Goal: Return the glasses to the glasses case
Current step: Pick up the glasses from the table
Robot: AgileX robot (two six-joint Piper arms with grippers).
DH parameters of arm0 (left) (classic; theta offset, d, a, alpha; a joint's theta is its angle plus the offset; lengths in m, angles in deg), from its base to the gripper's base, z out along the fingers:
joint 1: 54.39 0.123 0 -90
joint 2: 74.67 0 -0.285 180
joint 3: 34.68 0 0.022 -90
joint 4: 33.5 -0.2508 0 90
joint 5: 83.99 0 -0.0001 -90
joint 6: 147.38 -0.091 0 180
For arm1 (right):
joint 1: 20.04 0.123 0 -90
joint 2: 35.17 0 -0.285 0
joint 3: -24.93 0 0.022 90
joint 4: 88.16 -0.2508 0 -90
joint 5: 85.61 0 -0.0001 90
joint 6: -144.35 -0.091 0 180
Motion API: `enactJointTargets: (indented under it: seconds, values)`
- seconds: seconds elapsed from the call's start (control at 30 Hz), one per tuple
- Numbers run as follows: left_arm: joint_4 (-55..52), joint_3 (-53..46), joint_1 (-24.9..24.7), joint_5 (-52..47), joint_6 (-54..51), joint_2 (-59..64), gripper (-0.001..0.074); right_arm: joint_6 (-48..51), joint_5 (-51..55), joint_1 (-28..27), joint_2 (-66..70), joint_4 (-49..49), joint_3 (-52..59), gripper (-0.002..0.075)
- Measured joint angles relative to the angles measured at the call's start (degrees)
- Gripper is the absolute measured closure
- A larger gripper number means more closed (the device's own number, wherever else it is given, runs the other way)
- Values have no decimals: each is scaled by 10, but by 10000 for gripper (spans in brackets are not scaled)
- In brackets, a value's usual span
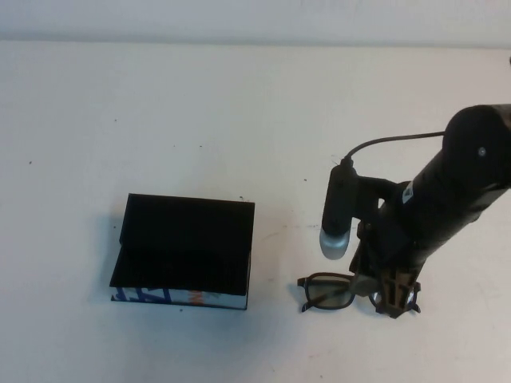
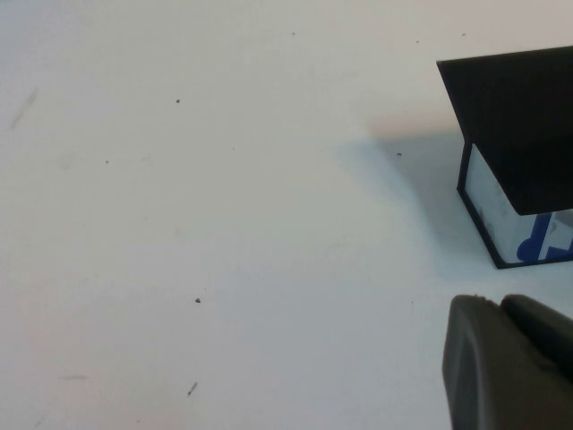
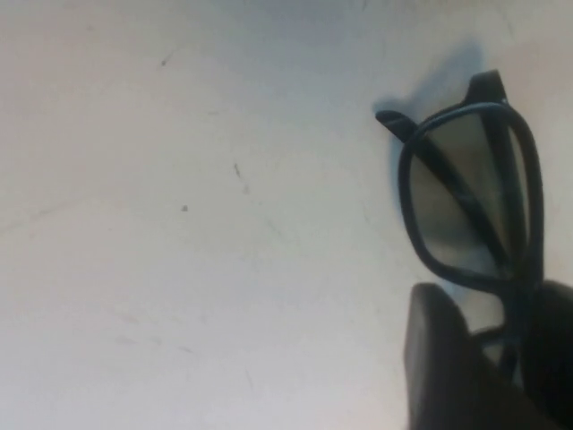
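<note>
The glasses case (image 1: pixel 184 247) is a black box left of centre on the white table, its blue, white and orange printed edge facing the front. The left wrist view shows one corner of the case (image 2: pixel 524 125), black flap over a white and blue side. The glasses (image 1: pixel 329 291) lie on the table to the right of the case, dark-framed, lenses up. My right gripper (image 1: pixel 395 299) is above their middle. In the right wrist view the glasses (image 3: pixel 470 193) run between the parted fingers of the right gripper (image 3: pixel 501 349). My left gripper (image 2: pixel 501 305) is shut and empty, hovering near the case.
The right arm's wrist camera (image 1: pixel 337 219) and its cable hang just above the glasses. The table's far edge (image 1: pixel 255 40) meets the wall at the back. Bare white tabletop surrounds the case and the glasses.
</note>
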Motion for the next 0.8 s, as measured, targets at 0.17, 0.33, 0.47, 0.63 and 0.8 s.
enactJointTargets:
  seconds: [0.17,0.33,0.47,0.63,0.8]
  values:
    - [0,0,0,0,0,0,739,49,21,0,48,39,-38,402]
    - [0,0,0,0,0,0,739,53,65,0,96,73,-81,366]
    - [0,0,0,0,0,0,739,53,82,0,123,84,-106,363]
    - [0,0,0,0,0,0,739,35,93,0,155,98,-133,362]
    - [0,0,0,0,0,0,739,32,95,0,172,101,-140,363]
